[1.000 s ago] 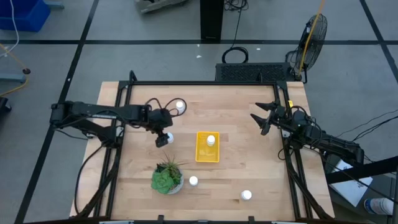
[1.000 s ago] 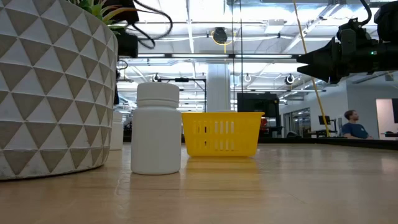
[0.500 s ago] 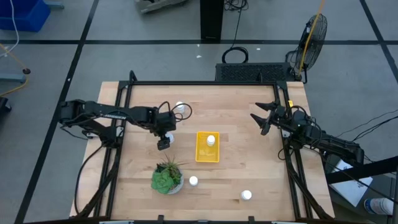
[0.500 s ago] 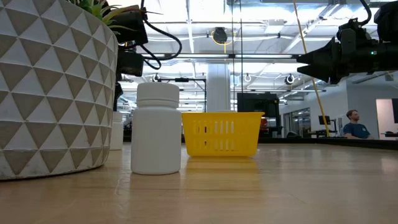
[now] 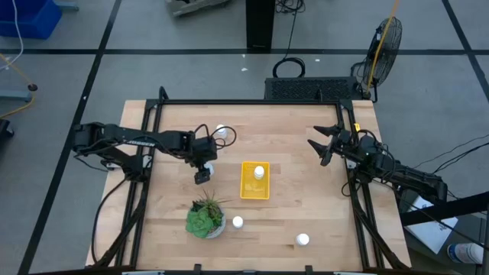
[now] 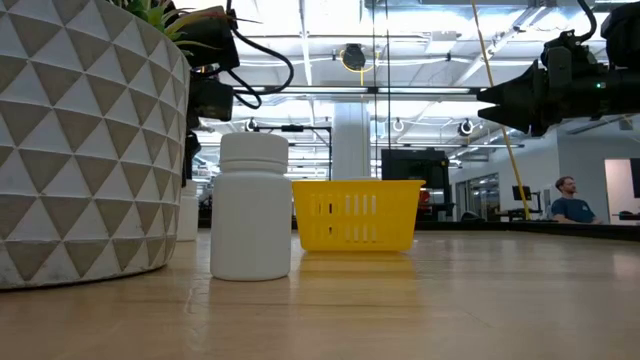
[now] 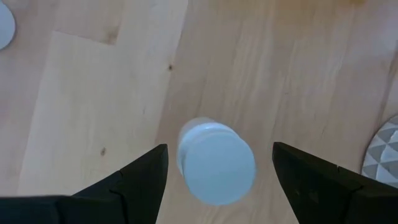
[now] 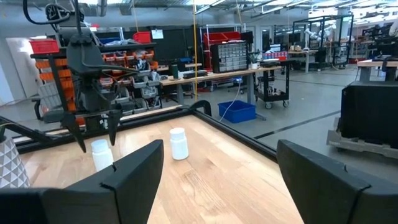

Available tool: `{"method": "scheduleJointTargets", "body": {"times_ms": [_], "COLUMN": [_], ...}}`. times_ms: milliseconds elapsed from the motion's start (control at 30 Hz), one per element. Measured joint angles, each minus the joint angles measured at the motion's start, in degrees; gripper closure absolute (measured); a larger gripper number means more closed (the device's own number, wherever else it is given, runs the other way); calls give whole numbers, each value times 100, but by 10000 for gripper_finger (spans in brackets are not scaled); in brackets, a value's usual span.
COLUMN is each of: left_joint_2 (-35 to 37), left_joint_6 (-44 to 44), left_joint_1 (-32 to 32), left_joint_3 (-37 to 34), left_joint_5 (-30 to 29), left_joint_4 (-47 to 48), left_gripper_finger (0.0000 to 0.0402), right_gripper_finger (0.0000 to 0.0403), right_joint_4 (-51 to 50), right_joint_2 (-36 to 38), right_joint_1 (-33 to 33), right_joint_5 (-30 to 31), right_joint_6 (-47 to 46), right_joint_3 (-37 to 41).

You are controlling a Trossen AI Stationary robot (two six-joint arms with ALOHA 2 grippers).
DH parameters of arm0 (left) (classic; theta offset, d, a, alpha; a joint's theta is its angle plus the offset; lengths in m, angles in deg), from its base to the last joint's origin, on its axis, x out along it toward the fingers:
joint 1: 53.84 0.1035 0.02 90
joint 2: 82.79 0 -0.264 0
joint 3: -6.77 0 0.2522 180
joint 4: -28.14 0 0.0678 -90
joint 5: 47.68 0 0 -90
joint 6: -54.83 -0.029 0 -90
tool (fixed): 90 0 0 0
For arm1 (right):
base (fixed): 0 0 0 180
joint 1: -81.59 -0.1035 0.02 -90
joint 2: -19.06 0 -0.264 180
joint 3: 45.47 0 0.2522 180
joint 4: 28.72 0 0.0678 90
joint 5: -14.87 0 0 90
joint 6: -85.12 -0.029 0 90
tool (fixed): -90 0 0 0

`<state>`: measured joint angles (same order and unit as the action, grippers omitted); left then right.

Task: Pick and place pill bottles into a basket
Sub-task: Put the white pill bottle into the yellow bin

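Left claw [image 5: 202,175]: I've got it hanging over the small white capped pill bottle [image 7: 216,161], fingers spread wide, one on each side, nothing gripped yet.
Target bottle: upright on the pale wooden bench [image 5: 306,198], between the claw's fingers in the wrist view, near the green plant in its white patterned pot [image 5: 205,220].
Basket: the shallow bright-yellow plastic tray [image 5: 246,189] sits just beside, one bottle [image 5: 259,171] already inside.
Others: one bottle at the back [image 5: 221,131], two at the front [image 5: 238,222] [image 5: 303,239].
Right claw [image 5: 327,145]: parked over the bench's right side, spread open, empty.
Risk: the cap looks centred between my fingers, but closing now could tip the bottle or knock it toward the pot.
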<state>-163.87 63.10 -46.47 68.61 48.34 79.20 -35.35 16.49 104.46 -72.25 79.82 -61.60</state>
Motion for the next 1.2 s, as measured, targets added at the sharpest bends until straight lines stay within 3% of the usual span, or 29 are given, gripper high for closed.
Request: {"method": "scheduleJointTargets", "body": {"times_ms": [167,433,833,1200], "left_joint_2": [0,0,0,-7], "left_joint_6": [-4,-93,-408,-635], "left_joint_1": [0,0,-84,-133], "left_joint_3": [0,4,4,128], "left_joint_5": [31,150,-198,175], "left_joint_4": [8,3,-94,-145], "left_gripper_finger": [129,239,240,240], "right_gripper_finger": [101,101,101,101], "right_joint_4": [-4,-4,-7,-7], "right_joint_2": [0,0,0,0], "right_joint_1": [0,0,0,0], "right_joint_5": [0,24,26,50], "right_joint_6": [-4,-5,-6,-56], "right_joint_3": [0,0,0,0]}}
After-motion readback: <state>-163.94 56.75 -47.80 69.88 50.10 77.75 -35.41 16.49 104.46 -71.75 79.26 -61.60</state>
